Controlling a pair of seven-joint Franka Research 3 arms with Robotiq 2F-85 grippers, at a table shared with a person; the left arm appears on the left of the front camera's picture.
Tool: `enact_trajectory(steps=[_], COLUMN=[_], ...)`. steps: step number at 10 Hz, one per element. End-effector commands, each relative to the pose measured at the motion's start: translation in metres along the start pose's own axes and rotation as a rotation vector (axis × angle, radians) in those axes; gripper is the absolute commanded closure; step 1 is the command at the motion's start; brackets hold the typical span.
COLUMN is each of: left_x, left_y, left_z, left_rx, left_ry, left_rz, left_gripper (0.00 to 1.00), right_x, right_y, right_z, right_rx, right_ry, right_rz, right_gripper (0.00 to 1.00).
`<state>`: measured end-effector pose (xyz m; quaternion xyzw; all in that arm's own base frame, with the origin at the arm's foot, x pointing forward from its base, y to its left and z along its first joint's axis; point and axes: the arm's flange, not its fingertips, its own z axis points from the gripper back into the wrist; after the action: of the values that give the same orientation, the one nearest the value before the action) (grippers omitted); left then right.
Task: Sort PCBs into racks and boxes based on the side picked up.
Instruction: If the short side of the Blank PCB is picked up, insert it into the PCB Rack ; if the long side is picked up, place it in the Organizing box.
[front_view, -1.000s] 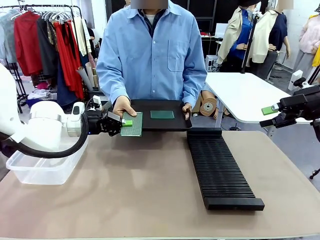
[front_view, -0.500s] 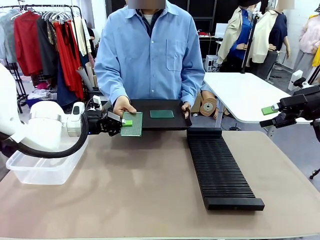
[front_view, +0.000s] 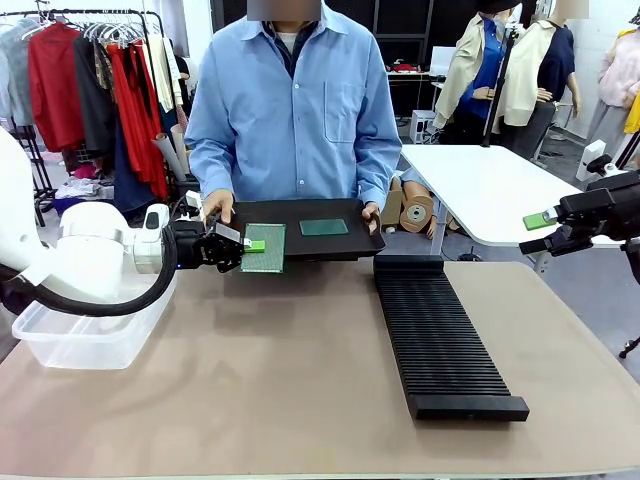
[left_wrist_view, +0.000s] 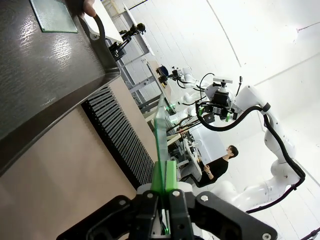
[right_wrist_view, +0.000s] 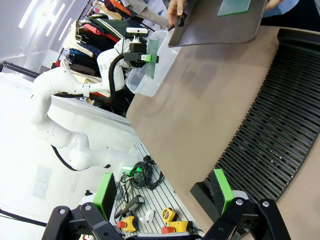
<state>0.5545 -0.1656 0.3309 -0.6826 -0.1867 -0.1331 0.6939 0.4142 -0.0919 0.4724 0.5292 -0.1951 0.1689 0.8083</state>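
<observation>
Left tool (front_view: 251, 246) clamping PCB (front_view: 268, 252) at tray (front_view: 340, 246) edge, rack (front_view: 440, 340) beside; right tool (front_view: 537, 231) agape

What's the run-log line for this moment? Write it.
left gripper: shut on thin green rectangular circuit board | right gripper: open, empty | second green board: on flat black plastic tray held by person
</observation>
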Motion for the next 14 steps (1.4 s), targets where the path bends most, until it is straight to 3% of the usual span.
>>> enact_trajectory(steps=[1, 9, 14], left_x=[0.0, 0.0, 0.038], left_y=[0.0, 0.0, -0.063], left_z=[0.0, 0.0, 0.06], left_rx=[-0.004, 0.0, 0.334], left_ry=[-0.003, 0.0, 0.118], left_rz=[0.0, 0.0, 0.072], left_gripper=[1.0, 1.0, 1.0], right_x=[0.002, 0.002, 0.002], right_y=[0.002, 0.002, 0.002], right_z=[-0.001, -0.001, -0.001], right_rx=[0.006, 0.006, 0.006], right_ry=[-0.004, -0.004, -0.004], right_rz=[-0.004, -0.004, -0.004], right_gripper=[0.0, 0.0, 0.0])
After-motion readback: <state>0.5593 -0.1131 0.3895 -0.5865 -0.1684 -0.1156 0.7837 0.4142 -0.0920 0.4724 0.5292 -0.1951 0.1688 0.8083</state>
